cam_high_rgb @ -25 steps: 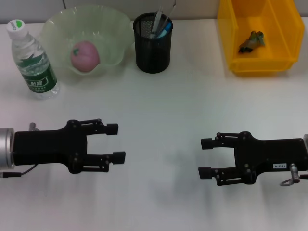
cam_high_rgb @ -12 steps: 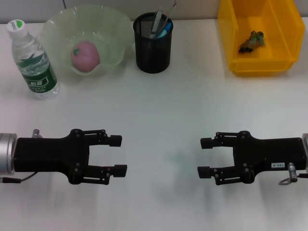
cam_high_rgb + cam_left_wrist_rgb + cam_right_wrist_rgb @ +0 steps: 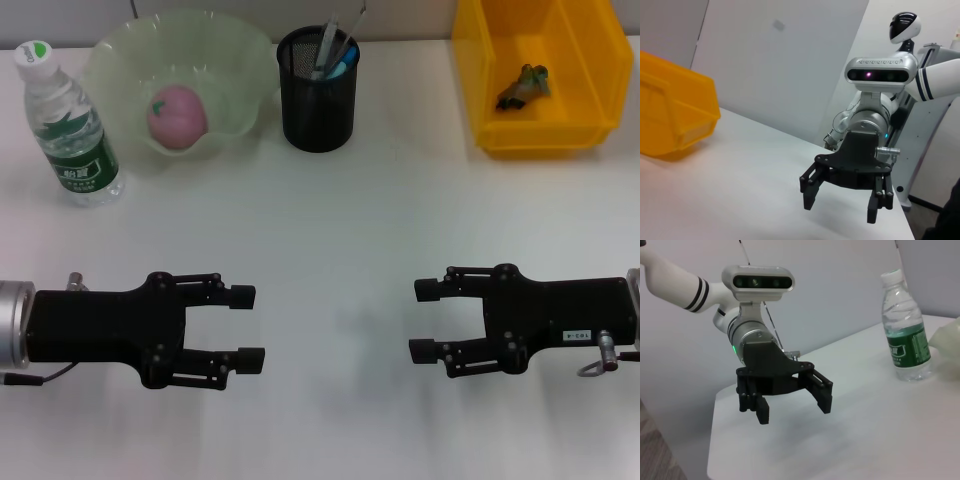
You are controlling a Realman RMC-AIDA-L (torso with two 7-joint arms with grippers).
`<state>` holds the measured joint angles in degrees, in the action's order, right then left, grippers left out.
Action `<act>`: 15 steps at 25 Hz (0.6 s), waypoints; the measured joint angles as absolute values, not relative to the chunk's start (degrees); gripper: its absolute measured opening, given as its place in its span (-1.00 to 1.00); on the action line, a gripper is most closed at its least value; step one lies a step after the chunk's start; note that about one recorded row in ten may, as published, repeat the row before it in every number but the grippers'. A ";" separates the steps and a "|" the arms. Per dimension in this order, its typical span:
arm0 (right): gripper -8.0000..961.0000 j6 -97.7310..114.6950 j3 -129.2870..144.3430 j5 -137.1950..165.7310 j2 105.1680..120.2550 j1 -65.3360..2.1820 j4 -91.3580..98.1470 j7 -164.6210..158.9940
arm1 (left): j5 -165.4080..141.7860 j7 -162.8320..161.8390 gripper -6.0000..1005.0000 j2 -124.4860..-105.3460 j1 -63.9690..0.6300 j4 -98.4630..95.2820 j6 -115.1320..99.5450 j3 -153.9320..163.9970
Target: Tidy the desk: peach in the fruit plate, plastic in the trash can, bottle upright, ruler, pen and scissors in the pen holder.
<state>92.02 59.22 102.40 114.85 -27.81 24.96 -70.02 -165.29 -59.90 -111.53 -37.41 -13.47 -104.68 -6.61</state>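
left gripper (image 3: 249,325): you had it low over the near left of the white desk (image 3: 330,220), black fingers spread apart and holding nothing, pointed toward the middle.
right gripper (image 3: 424,320): it sat opposite on the near right, fingers likewise apart and empty, facing the left one across bare desk.
peach (image 3: 177,116): pink and round, it lay inside the fruit plate (image 3: 245,90), a pale green translucent bowl with a wavy rim, at the far left.
bottle (image 3: 67,127): clear plastic with a green label and a white cap, it stood upright just left of the fruit plate.
pen holder (image 3: 317,100): a black mesh cylinder right of the fruit plate, with grey and blue items poking out; you couldn't tell which was which.
trash can (image 3: 480,90): a glossy yellow bin at the far right, with the crumpled plastic (image 3: 525,84) on its floor.
head view only: peach, pen holder and plastic showed here alone.
left wrist view: it gave you the right gripper (image 3: 842,196) from the front, fingers parted above the desk, plus the yellow trash can (image 3: 675,120) from the side.
right wrist view: it showed the left gripper (image 3: 792,407) front on, fingers parted, and the bottle (image 3: 904,335) upright with its ribbed body, beside an edge of the fruit plate (image 3: 947,342).
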 joint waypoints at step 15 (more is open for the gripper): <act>0.67 91.71 59.14 102.32 115.13 -28.12 26.16 -70.19 | -165.44 -61.77 0.59 -111.95 -38.20 -14.68 -105.05 -6.42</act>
<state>91.71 59.14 102.32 115.13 -28.12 26.16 -70.20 -165.44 -61.77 -111.95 -38.20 -14.68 -105.05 -6.42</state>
